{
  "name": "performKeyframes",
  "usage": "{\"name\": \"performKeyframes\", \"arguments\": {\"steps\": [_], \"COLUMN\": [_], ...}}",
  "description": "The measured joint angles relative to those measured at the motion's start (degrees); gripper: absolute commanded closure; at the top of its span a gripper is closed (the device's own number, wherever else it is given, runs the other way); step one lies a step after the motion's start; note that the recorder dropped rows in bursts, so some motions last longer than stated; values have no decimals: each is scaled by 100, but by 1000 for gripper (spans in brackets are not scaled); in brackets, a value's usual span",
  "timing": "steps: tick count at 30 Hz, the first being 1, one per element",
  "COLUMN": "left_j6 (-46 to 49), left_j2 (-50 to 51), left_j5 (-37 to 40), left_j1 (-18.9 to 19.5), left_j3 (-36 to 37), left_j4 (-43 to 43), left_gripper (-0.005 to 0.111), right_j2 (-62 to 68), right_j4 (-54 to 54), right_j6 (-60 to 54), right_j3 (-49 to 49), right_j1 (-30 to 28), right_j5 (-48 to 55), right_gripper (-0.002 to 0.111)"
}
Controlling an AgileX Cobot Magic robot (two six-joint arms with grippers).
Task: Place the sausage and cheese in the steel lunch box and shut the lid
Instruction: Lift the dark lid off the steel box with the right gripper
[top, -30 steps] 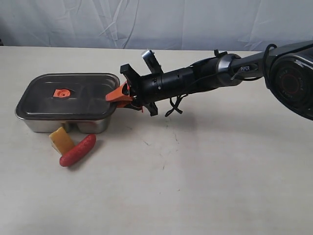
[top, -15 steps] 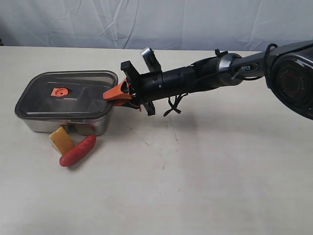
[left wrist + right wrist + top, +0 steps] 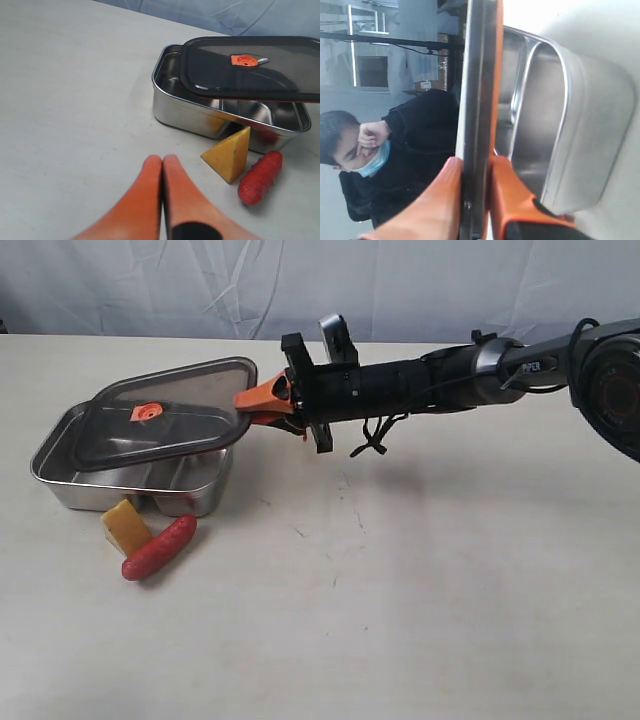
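Observation:
The steel lunch box (image 3: 52, 478) stands at the table's left, its two compartments holding nothing that I can see. The dark lid (image 3: 185, 412) hangs tilted over it, right edge raised, left edge low near the box. My right gripper (image 3: 254, 406) is shut on that raised edge; the right wrist view shows the lid's rim (image 3: 477, 75) pinched between the fingers (image 3: 437, 200), with the box (image 3: 580, 125) beside it. The yellow cheese (image 3: 124, 526) and red sausage (image 3: 158, 547) lie side by side on the table in front of the box. My left gripper (image 3: 162, 161) is shut and holds nothing, short of the cheese (image 3: 231, 155) and sausage (image 3: 260, 171).
A pale cloth backdrop (image 3: 200, 290) hangs behind the table's far edge. The right arm (image 3: 430, 385) stretches across the middle from the right side. A masked person (image 3: 370, 145) shows past the lid in the right wrist view.
My right gripper has risen and drawn back to the right, lifting the lid's right edge off the box. The lid went from lying flat to tilted. Cheese and sausage have not moved.

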Motion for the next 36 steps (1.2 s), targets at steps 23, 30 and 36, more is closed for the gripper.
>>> {"name": "performKeyframes", "arguments": {"steps": [23,30,36], "left_j6": [0,0,0], "left_j2": [0,0,0], "left_j5": [0,0,0], "left_j1": [0,0,0], "left_j3": [0,0,0], "left_j4": [0,0,0], "left_gripper": [107,107,107], "right_j2": [-1306,-3012,-3657], "right_j4": [-63,-3099,-6026], "right_j6": [-1055,-1115,-644], "right_j3": [0,0,-11], "right_j1": [-811,-1037,-684], "right_j5": [-98,-1516,-1173], "right_gripper": [109,109,109]}}
